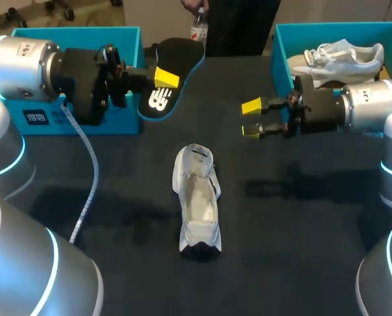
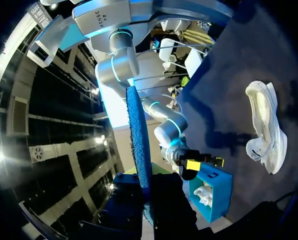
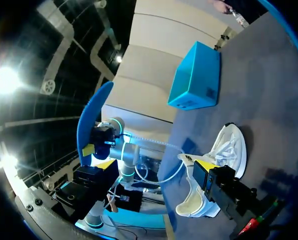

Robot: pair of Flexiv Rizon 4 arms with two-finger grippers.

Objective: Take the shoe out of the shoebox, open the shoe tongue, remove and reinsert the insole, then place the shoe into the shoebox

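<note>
Insole (image 1: 179,56): black face only in head view

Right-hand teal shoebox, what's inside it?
A white lace-up sneaker lies inside the teal shoebox, on something tan. The right arm covers the box's front part, so anything there is hidden.

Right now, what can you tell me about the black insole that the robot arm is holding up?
The insole is a thin, shoe-shaped pad that looks soft and foamy. One face is black with a white logo near the heel end, and the edge and other face are blue. The left gripper pinches it near the middle and holds it in the air, above the table by the left blue box. Nothing else touches it.
</note>
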